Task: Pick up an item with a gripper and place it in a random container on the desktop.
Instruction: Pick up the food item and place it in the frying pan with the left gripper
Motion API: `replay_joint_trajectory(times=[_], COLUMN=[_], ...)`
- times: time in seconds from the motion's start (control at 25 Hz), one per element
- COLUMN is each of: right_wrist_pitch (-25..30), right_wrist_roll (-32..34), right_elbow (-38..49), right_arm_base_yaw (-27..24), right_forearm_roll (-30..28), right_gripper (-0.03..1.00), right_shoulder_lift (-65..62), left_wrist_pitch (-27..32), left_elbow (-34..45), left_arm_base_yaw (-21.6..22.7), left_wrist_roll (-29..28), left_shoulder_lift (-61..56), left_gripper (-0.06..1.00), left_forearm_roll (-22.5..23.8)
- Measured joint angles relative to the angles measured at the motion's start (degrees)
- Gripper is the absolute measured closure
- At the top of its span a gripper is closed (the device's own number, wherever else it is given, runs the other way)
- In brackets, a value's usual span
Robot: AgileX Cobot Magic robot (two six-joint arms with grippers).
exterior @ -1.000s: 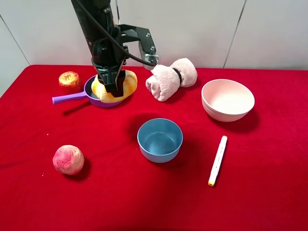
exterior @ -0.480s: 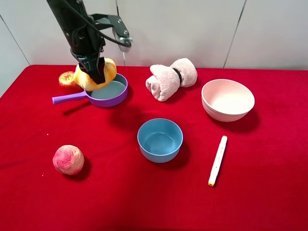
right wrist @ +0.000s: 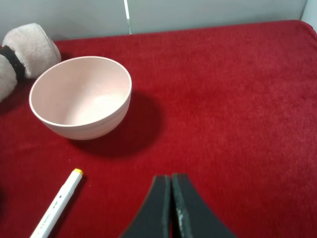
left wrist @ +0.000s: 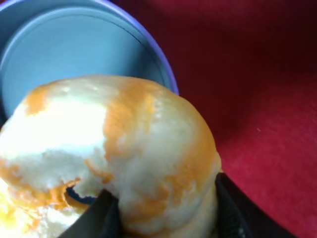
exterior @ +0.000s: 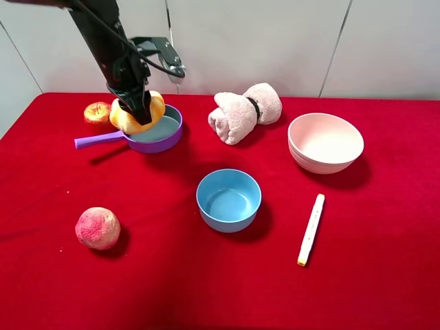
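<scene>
Cloth, bright red and velvety, covers the desktop, and nearest me on it are a pink-red peach to the left and a white marker with a yellow tip to the right, well apart. Between them and a little further back stands a blue bowl. Beyond the marker sits a larger pale pink bowl; the right wrist view looks at that bowl from over the right gripper, whose two black fingers are pressed flat together with nothing between them. Further back on the left lies the small purple pan, grey inside, its long handle pointing left. The left gripper comes down from a black arm and grips the golden-yellow bread roll at the pan's handle-side rim, partly over the grey floor and partly over the edge. I cannot tell whether the roll touches the pan. In the left wrist view the black fingers pinch either side of the roll, with the pan's floor behind it and red cloth beside. A small red-yellow apple sits just left of the roll, and a rolled pink towel lies to the pan's right, near the back edge
</scene>
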Motion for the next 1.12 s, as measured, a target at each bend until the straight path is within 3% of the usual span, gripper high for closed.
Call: replay_joint_trajectory(times=[0.6, 1.12], right_wrist_pitch=[0.0, 0.0], right_wrist_roll=[0.0, 0.0], right_elbow=[0.0, 0.0], right_arm_base_yaw=[0.0, 0.0], right_forearm_roll=[0.0, 0.0], right_gripper=[1.00, 1.00], right_shoulder_lift=[0.0, 0.0], left_wrist_pitch=[-7.3, -8.7], left_elbow=[-3.3, -3.3], left_arm_base_yaw=[2.1, 2.2], left_wrist_roll=[0.0, 0.0], left_shoulder_lift=[7.4, 7.7], left_gripper=[0.58, 0.58], left_forearm_roll=[-1.4, -4.2])
